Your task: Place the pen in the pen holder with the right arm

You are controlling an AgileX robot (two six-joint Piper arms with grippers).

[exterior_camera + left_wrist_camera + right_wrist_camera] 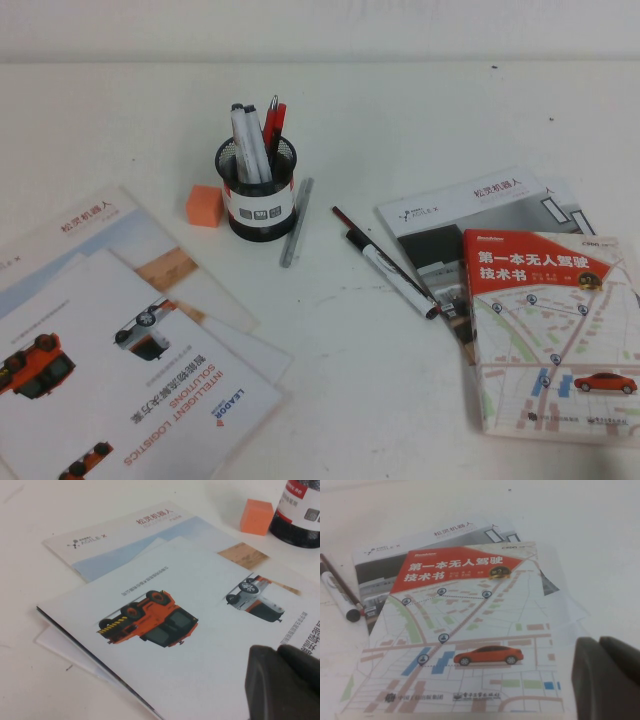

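Note:
The black wire-mesh pen holder (pixel 260 190) with a white label band stands at the middle of the table; its lower part shows in the left wrist view (pixel 300 515). The thick whitish-grey pen (pixel 247 143) stands upright in it beside a red pen (pixel 274 120). Neither gripper shows in the high view. My left gripper (pixel 276 651) is shut and empty, low over the brochures on the left. My right gripper (pixel 598 642) is shut and empty, over the corner of the map-covered book (pixel 465 630) on the right.
A slim silver pen (pixel 296 222) lies right of the holder, an orange block (pixel 204 205) left of it. A black-capped white marker (pixel 395 275) and a thin dark red pen (pixel 375 245) lie by the book (pixel 550 330). Brochures (pixel 120 350) cover the front left.

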